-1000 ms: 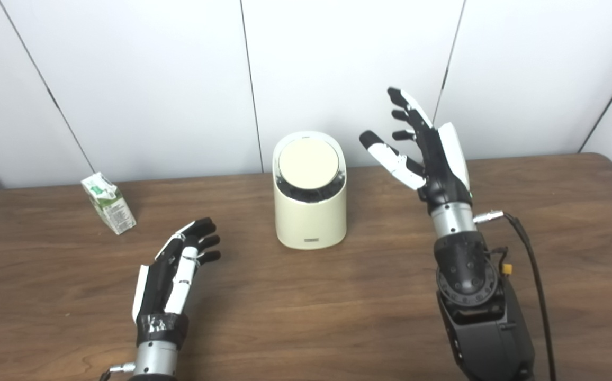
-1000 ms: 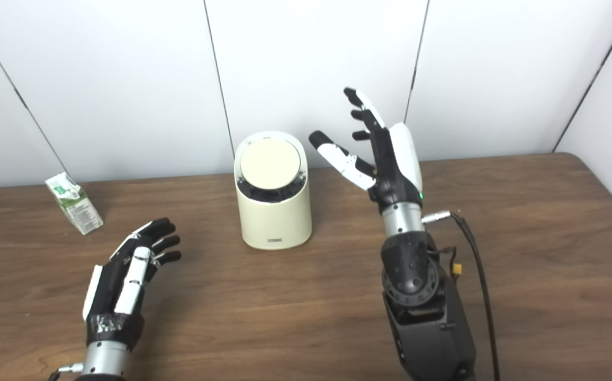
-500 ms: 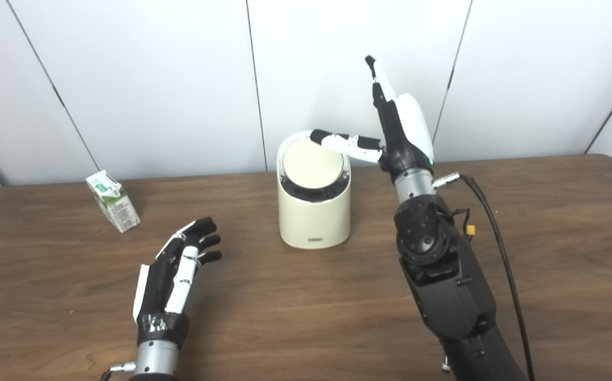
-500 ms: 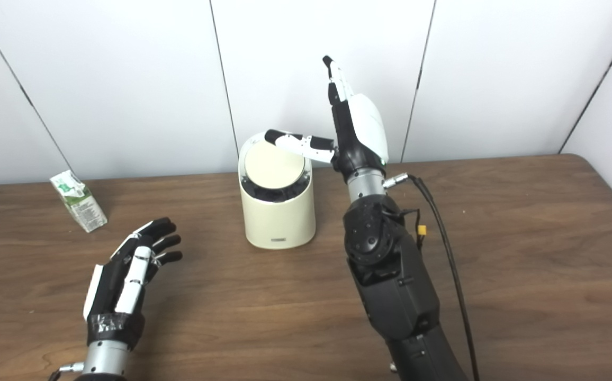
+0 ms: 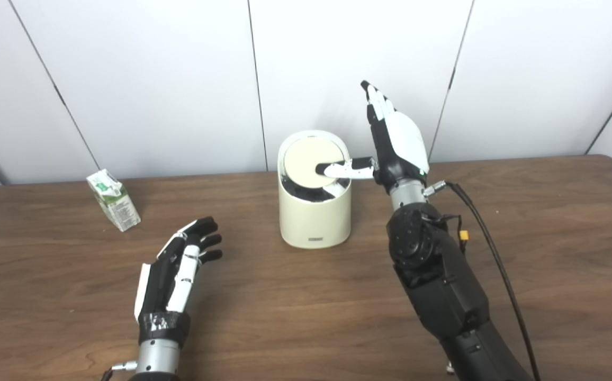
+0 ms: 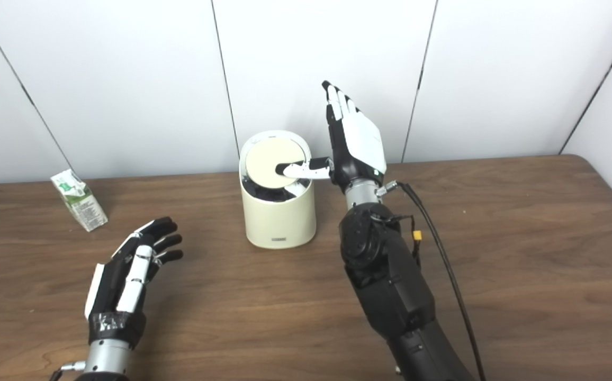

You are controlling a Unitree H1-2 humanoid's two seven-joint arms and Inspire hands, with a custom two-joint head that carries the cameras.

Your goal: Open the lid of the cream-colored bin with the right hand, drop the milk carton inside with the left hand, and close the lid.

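Brown bench (image 5: 306, 317) carries the cream bin (image 5: 314, 211) mid-back, right hand (image 5: 393, 145) released, fingers upright, thumb over its lid (image 5: 308, 161), left hand (image 5: 176, 270) released near front, milk carton (image 5: 113, 200) far left.

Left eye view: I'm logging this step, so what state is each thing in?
Bin: upright on the table.
Lid: on the bin, thumb on it.
Milk carton: tilted, untouched, far left.
Right hand: open, fingers up, thumb over the lid.
Left hand: open, holding nothing.
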